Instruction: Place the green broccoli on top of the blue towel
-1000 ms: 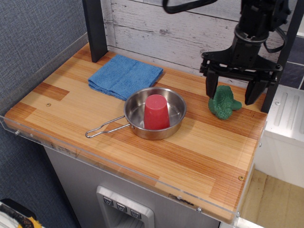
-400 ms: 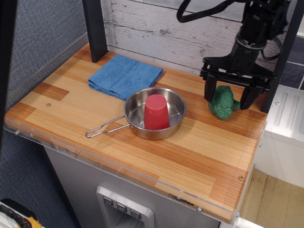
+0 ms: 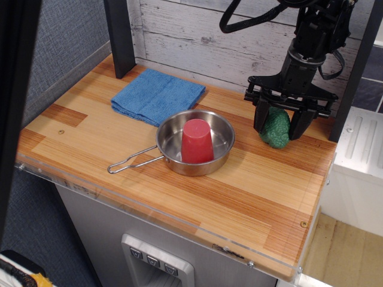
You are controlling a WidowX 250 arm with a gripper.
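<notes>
The green broccoli (image 3: 275, 128) stands on the wooden counter at the back right. My gripper (image 3: 279, 133) reaches down over it, one finger on each side, and the jaws press against its head. The broccoli still rests on the counter. The blue towel (image 3: 157, 95) lies folded at the back left of the counter, with nothing on it, well to the left of the gripper.
A steel pan (image 3: 225, 127) with a wire handle sits mid-counter between broccoli and towel, holding an upturned red cup (image 3: 197, 141). A black post (image 3: 121, 36) stands behind the towel. A white plank wall runs along the back. The counter's right edge (image 3: 328, 173) is close to the gripper.
The gripper has come down around the broccoli and its fingers have closed in from wide open to touching it. The broccoli has turned a little between them.
</notes>
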